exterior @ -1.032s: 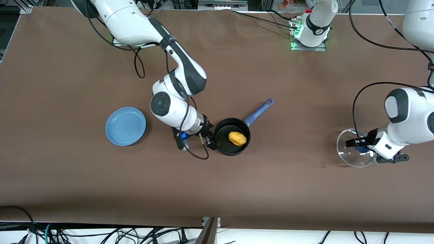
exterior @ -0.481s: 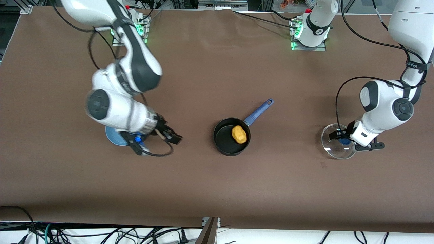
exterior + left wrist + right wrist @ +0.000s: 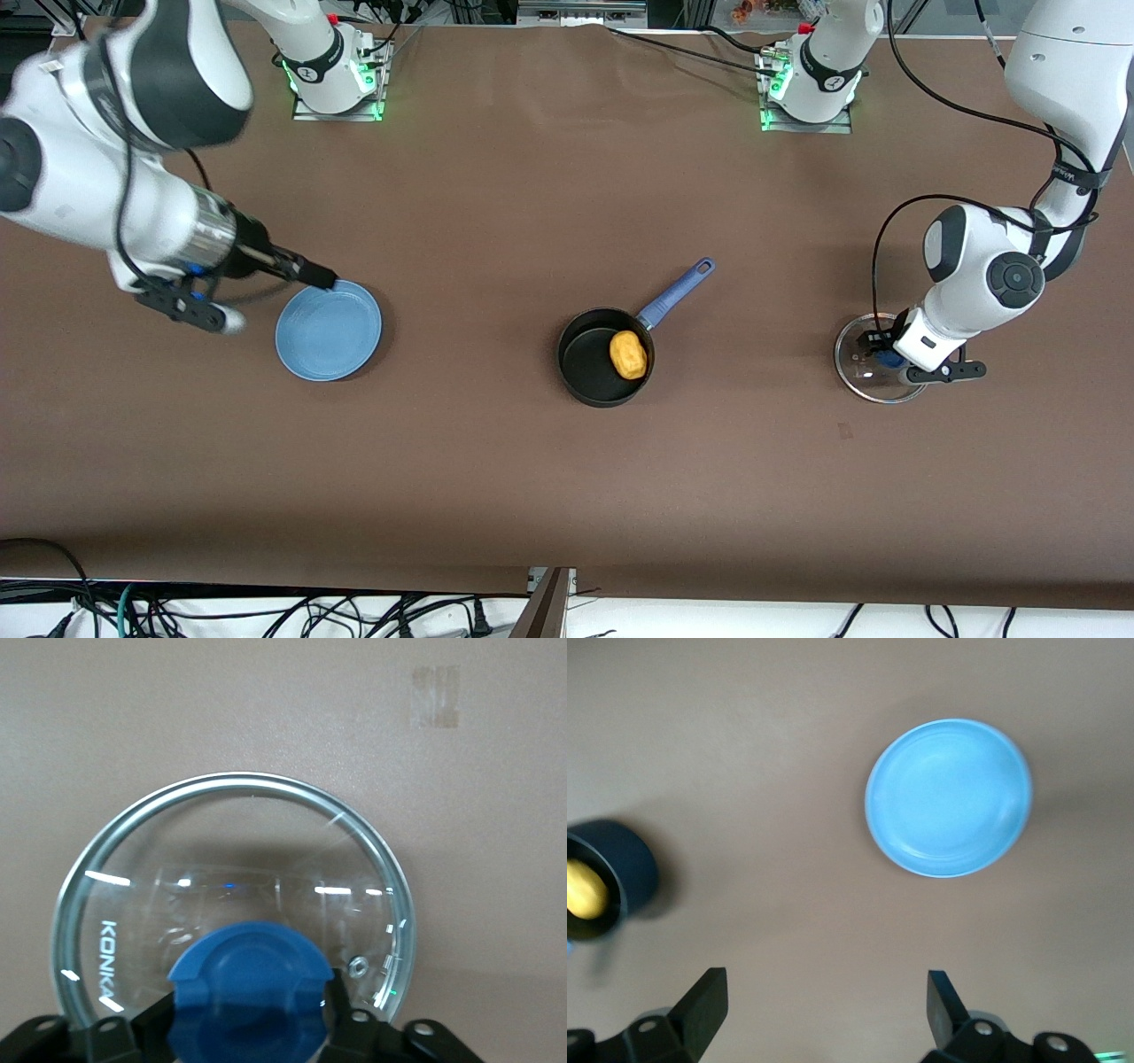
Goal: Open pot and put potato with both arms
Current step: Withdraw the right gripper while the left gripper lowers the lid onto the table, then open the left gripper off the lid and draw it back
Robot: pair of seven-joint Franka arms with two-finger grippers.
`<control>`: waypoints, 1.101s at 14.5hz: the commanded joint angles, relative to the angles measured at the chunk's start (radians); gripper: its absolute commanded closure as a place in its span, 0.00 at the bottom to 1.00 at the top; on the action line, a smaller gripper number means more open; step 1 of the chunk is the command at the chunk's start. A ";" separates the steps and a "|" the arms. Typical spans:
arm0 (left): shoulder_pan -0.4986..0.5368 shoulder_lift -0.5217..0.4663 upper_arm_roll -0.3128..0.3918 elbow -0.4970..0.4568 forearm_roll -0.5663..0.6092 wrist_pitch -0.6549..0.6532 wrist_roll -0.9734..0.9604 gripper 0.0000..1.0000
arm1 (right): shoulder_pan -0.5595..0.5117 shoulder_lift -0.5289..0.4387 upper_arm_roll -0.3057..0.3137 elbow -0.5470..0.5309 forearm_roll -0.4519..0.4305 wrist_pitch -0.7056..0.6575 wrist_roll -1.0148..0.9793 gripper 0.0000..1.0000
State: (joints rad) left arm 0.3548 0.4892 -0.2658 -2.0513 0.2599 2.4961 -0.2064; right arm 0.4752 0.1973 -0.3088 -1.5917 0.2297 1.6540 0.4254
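Observation:
The black pot [image 3: 586, 359] with its blue handle [image 3: 677, 289] stands open mid-table, and the yellow potato [image 3: 628, 354] lies inside it by the handle. My left gripper [image 3: 886, 358] is opening around the blue knob [image 3: 252, 979] of the glass lid [image 3: 858, 363], low at the left arm's end of the table; I cannot tell if the lid rests on the table. My right gripper [image 3: 314, 277] is open and empty in the air over the blue plate's rim. In the right wrist view, my right gripper [image 3: 826, 1010] shows spread jaws, with the pot [image 3: 629, 870] and potato [image 3: 585, 889] off to one side.
A flat light-blue plate [image 3: 329, 330] lies toward the right arm's end of the table and also shows in the right wrist view [image 3: 948, 797]. The brown table [image 3: 567, 478] runs bare nearer the front camera. Cables hang below its front edge.
My right gripper has left the pot's rim and swung up toward the right arm's end, over the plate's rim. My left gripper has carried the lid a little toward the pot. The potato shifted slightly.

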 commanded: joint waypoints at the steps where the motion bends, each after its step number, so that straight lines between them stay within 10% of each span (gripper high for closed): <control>1: 0.000 -0.027 -0.003 -0.012 0.028 0.007 -0.027 0.07 | -0.030 -0.107 0.010 -0.074 -0.087 -0.034 -0.126 0.01; 11: -0.005 -0.044 -0.093 0.250 0.013 -0.264 -0.053 0.00 | -0.456 -0.219 0.353 -0.103 -0.197 -0.079 -0.401 0.01; 16: -0.002 -0.057 -0.151 0.495 0.005 -0.584 -0.047 0.00 | -0.458 -0.230 0.369 -0.073 -0.213 -0.080 -0.404 0.01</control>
State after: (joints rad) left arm 0.3535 0.4323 -0.3930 -1.6676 0.2618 2.0496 -0.2453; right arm 0.0391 -0.0112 0.0368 -1.6723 0.0298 1.5777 0.0397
